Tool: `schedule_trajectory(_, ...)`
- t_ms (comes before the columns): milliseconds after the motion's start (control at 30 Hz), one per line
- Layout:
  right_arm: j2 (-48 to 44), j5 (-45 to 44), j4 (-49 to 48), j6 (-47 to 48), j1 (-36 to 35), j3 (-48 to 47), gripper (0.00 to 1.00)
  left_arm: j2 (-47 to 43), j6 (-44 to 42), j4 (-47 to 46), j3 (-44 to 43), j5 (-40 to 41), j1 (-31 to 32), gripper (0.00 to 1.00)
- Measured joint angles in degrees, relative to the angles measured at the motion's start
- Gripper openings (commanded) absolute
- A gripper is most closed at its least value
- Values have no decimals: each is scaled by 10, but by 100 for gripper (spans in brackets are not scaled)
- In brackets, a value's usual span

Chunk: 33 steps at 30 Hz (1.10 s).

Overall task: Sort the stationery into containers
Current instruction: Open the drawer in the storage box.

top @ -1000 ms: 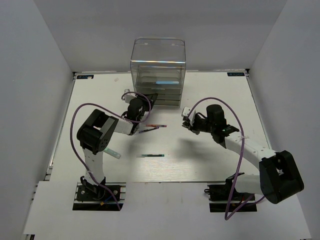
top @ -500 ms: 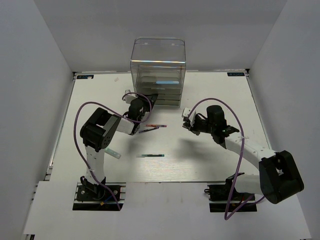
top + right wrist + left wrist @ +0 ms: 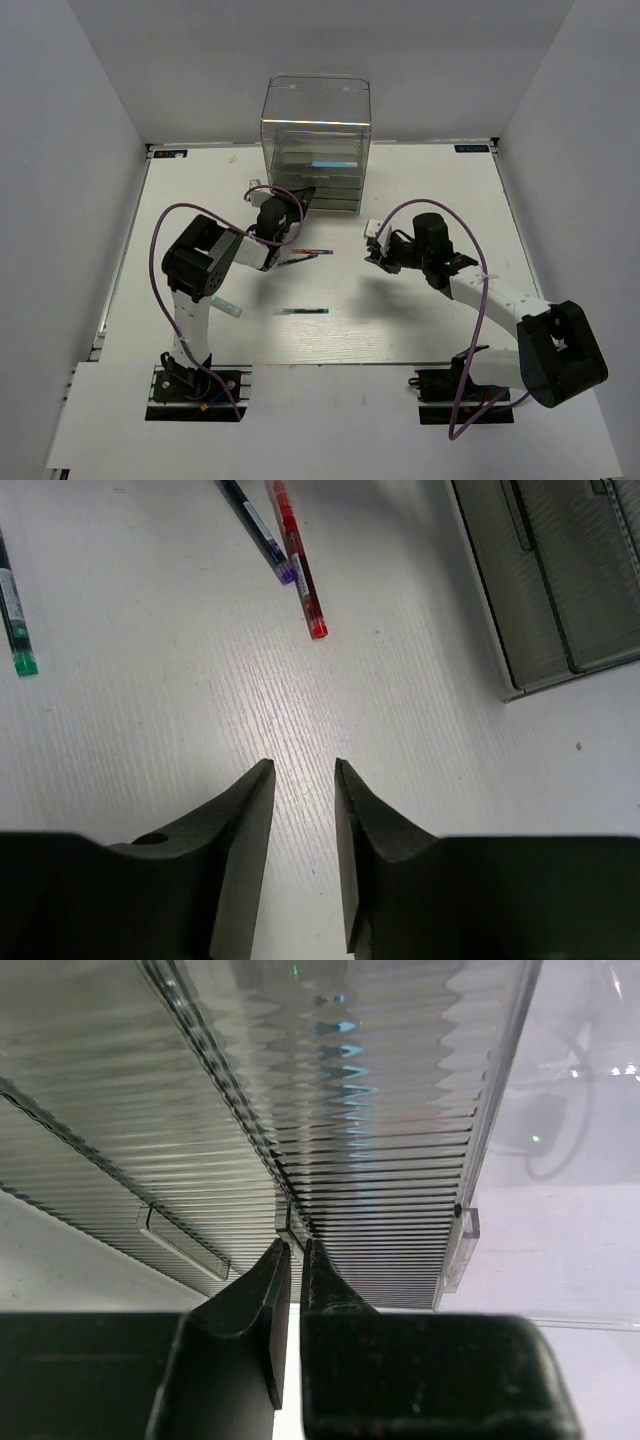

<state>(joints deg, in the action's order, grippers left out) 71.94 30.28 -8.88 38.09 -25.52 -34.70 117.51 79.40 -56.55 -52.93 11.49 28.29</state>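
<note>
Near the left edge of the white worktop (image 3: 440,180), just beside the left arm, lies a pale green stick (image 3: 229,307). Further right, the left gripper (image 3: 296,1248) is up against the front of the tall clear plastic box of stacked shallow drawers (image 3: 315,140), which stands at the middle of the far edge. Its jaws are closed, with only a sliver between the tips, right at a small clear tab on a ribbed drawer front. Whether the tab is actually pinched cannot be told. A light blue stick (image 3: 335,164) shows inside one of the upper drawers. In the middle of the worktop, in front of the box, a thin red pen (image 3: 298,570) and a dark pen with a purple tip (image 3: 255,530) lie close together. A dark pen with a green tip (image 3: 12,610) lies apart from them, nearer the near edge. To their right, the right gripper (image 3: 303,765) is over bare worktop, its jaws slightly apart and holding nothing.
</note>
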Motion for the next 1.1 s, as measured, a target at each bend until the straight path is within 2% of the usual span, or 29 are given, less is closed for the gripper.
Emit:
schedule_trajectory(33, 0, 4, 2, 2, 0, 0, 48, 0, 0, -4, 2, 0, 0, 0)
schedule_trajectory(67, 0, 8, 5, 4, 0, 0, 50, 1, 0, -9, 4, -1, 0, 0)
schedule_trajectory(100, 0, 14, 9, 9, 0, 0, 59, 1, 0, -15, 9, -2, 0, 0)
schedule_trajectory(433, 0, 47, 29, 17, 0, 0, 61, -42, 0, -56, 94, -34, 9, 0)
schedule_trajectory(667, 5, 51, 29, 17, 0, 0, 61, -91, -5, 1, 121, -47, 15, 0)
schedule_trajectory(700, 8, 52, 29, 17, -1, 0, 61, -94, -5, 8, 120, -48, 15, 4)
schedule_trajectory(733, 11, 55, 29, 18, -1, 0, 59, -97, -6, 16, 119, -49, 15, 21)
schedule_trajectory(800, 16, 63, 30, 24, -2, -2, 59, -101, -9, 28, 116, -51, 15, 37)
schedule_trajectory(833, 19, 67, 32, 30, -2, -4, 58, -101, -15, 37, 113, -55, 15, 49)
schedule_trajectory(933, 26, 83, 39, 55, -5, -9, 55, -102, -23, 68, 109, -65, 16, 60)
schedule_trajectory(1100, 61, 107, 59, 105, -17, -31, 51, -128, -47, 141, 104, -85, 16, 64)
